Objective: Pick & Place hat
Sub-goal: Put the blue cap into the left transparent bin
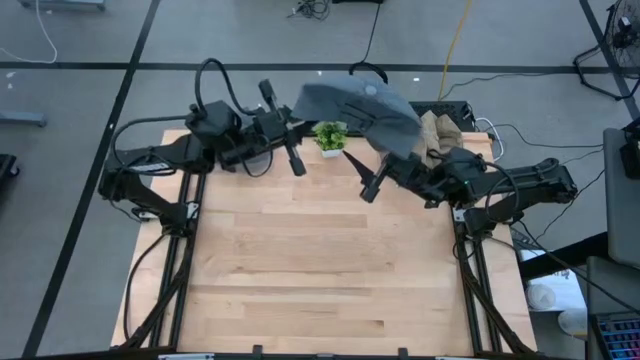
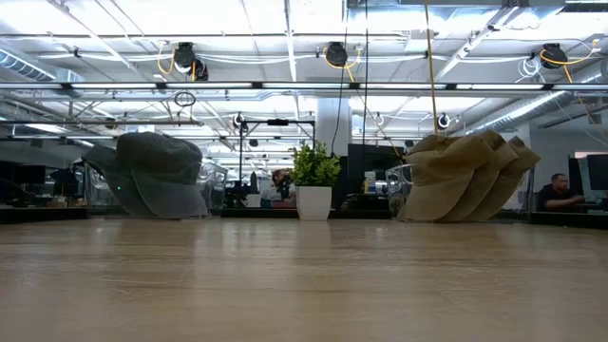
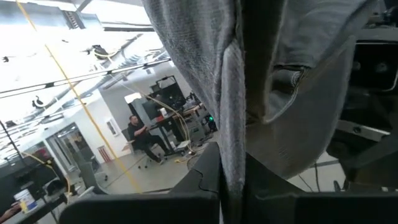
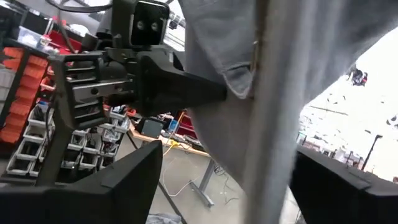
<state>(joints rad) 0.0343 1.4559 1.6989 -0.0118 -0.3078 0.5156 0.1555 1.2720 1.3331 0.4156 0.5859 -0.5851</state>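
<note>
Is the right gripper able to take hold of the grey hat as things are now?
Probably yes. The right gripper is open, and cloth of the grey hat hangs between its fingers with nothing in the way. The left gripper is shut on the same hat.

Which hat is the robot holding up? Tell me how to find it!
Look at the far edge of the wooden table, where a little green plant stands in a white pot. Above it hangs the grey hat, pinched by the left gripper. The tan hats beside it sit stacked and are beige, not grey.
</note>
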